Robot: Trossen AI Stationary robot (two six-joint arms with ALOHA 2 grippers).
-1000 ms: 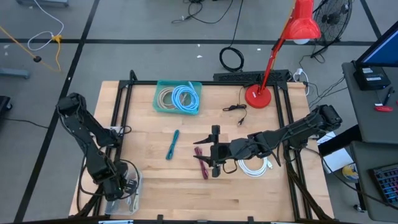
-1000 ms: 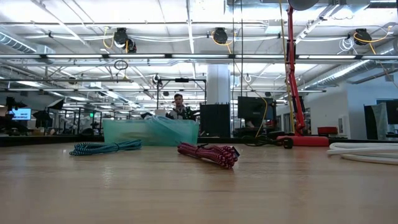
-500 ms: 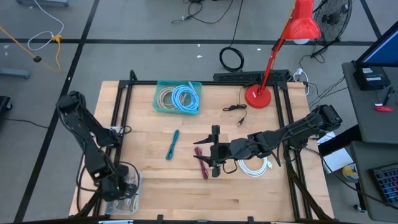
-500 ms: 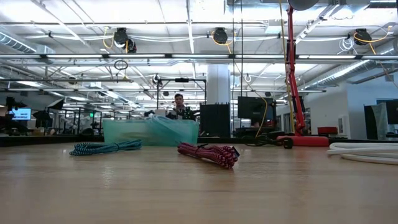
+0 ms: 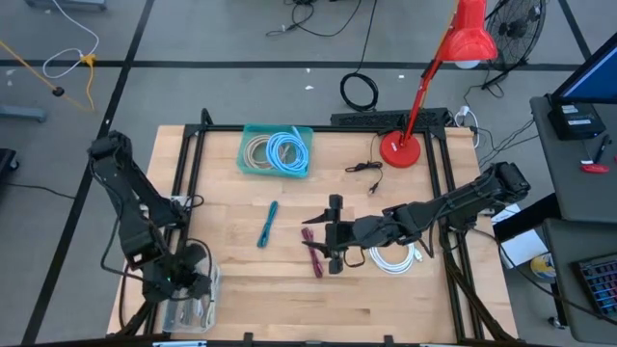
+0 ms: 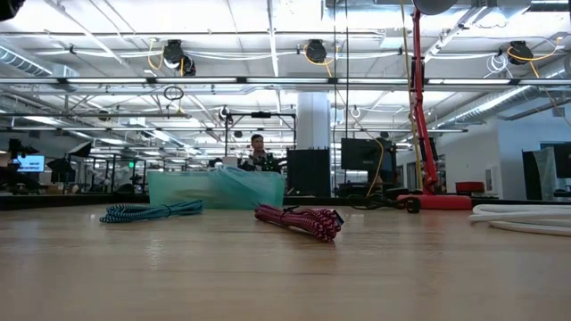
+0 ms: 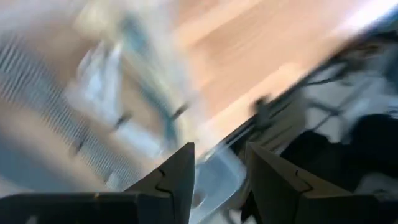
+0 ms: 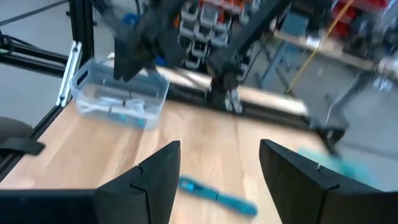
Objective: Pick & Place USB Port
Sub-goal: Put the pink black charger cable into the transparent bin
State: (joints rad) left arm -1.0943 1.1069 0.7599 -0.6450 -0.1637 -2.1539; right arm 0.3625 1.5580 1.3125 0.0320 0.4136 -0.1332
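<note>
My left gripper hangs open just above a clear plastic box at the table's near left corner. The box holds small pale and blue items. Nothing is between the fingers. My right gripper stands open and level above the table's middle, over a bundled maroon cable that lies flat on the wood. A bundled teal cable lies to its left. No USB port can be made out as such.
A coiled white cable lies under the right arm. A teal bin with coiled cables stands at the far left-centre. A red lamp's base and a small black cable sit at the far right. Black frame rails border the table.
My left gripper has risen from the clear box and turned at the wrist, and the left arm has straightened up with it. The right arm and the cables have kept still.
</note>
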